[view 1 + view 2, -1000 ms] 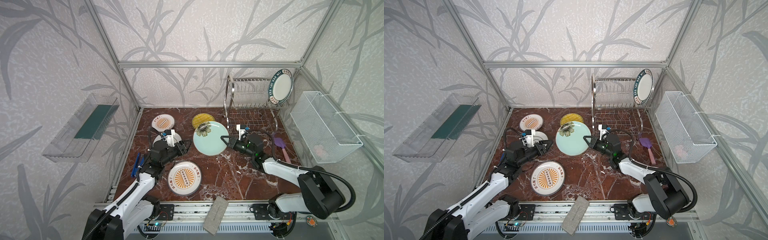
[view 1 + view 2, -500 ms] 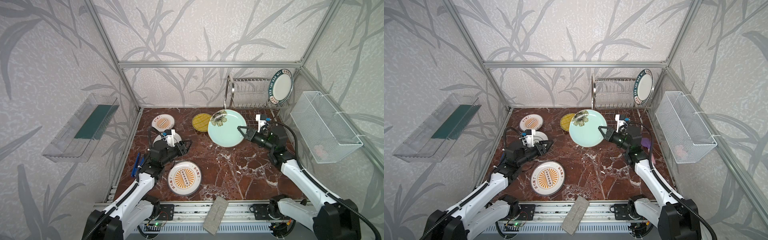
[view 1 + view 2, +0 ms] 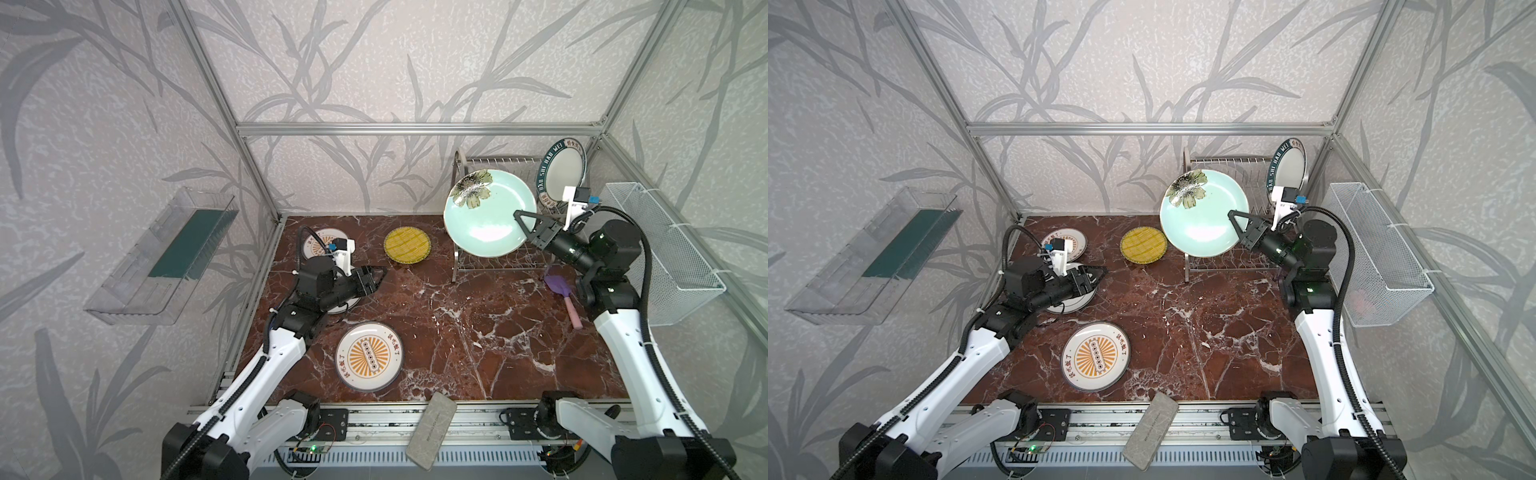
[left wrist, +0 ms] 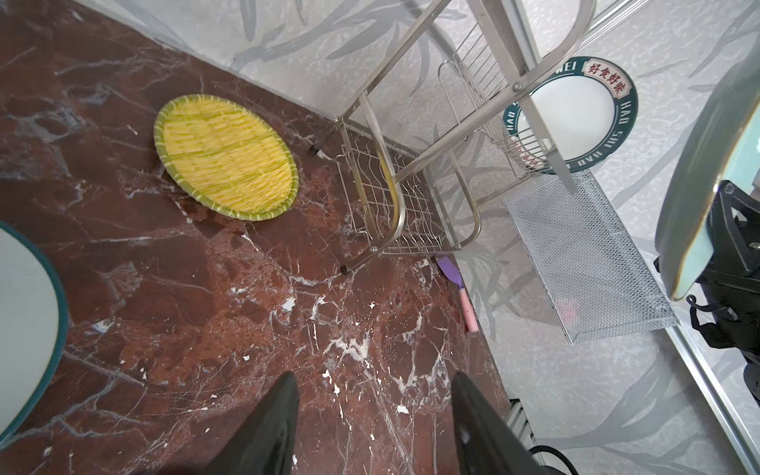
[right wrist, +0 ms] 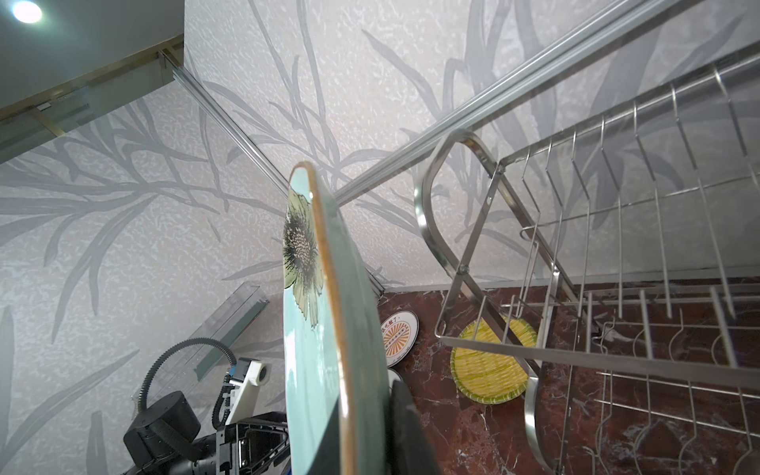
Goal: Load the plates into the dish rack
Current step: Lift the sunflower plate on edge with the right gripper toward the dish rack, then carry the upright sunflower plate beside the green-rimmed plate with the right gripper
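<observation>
- The jaws of the right gripper (image 3: 524,224) are being pressed shut on the rim of the mint plate (image 3: 488,216), at the plate's 4 o'clock edge in both top views.
- The mint plate is being held off the table (image 3: 478,332), nearly on edge, with its flowered face turned toward the top cameras. In the right wrist view it is being seen edge-on, just beside the arched end loop (image 5: 420,205) of the dish rack (image 3: 494,162) and apart from it.
- The dish rack is being seen at 1 o'clock on the table, and the teal-rimmed plate (image 3: 563,174) is being carried upright at the right end of its upper tier.
- The jaws of the left gripper (image 3: 379,277) are being held partly apart over the table at 10 o'clock. Nothing is being gripped; only bare marble is being seen in the gap in the left wrist view.
- A white plate (image 3: 1077,303) is being partly hidden beneath the left arm.
- The yellow plate (image 3: 407,245) is being seen flat at 12 o'clock, between the left gripper and the rack.
- The larger sunburst plate (image 3: 370,356) is being seen flat at 7 o'clock, and the smaller sunburst plate (image 3: 1076,245) at 11 o'clock.
- A spatula (image 3: 561,291) is being seen lying at 3 o'clock, near the right arm.
</observation>
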Available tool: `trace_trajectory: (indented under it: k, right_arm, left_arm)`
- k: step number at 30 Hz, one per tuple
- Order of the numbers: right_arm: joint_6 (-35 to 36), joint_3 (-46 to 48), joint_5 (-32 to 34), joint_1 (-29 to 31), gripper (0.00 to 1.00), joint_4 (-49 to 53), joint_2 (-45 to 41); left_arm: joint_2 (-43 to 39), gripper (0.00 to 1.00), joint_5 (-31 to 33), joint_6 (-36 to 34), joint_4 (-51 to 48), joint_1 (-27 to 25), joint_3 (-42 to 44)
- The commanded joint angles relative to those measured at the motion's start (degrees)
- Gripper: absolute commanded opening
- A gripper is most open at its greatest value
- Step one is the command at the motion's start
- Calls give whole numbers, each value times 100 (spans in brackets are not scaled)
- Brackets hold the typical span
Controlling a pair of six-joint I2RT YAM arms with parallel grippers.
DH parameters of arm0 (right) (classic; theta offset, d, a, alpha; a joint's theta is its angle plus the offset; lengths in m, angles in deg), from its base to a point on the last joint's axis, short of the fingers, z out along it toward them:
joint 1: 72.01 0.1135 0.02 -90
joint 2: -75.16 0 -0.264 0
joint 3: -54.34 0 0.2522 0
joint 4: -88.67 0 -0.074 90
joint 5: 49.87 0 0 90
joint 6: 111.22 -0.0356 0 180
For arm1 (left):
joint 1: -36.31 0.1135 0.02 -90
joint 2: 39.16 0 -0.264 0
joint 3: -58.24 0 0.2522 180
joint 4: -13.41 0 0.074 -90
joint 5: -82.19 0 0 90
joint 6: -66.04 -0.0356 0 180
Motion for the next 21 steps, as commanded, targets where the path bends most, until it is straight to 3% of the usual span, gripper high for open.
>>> trace_trajectory:
  k: [1,11,21]
  right_arm:
    - [427,-749,223,-125,0,136,-16]
    - [1964,-2408,1497,-243,0,1819,485]
    - [2682,-3312,2848,-308,0,2374,891]
  left_arm:
    - [-17,58,4,-519,-1015,-30,-362]
    - [-137,57,80,-1759,-2438,-48,-1357]
    - [-758,57,-21,-1816,-2111,-48,-974]
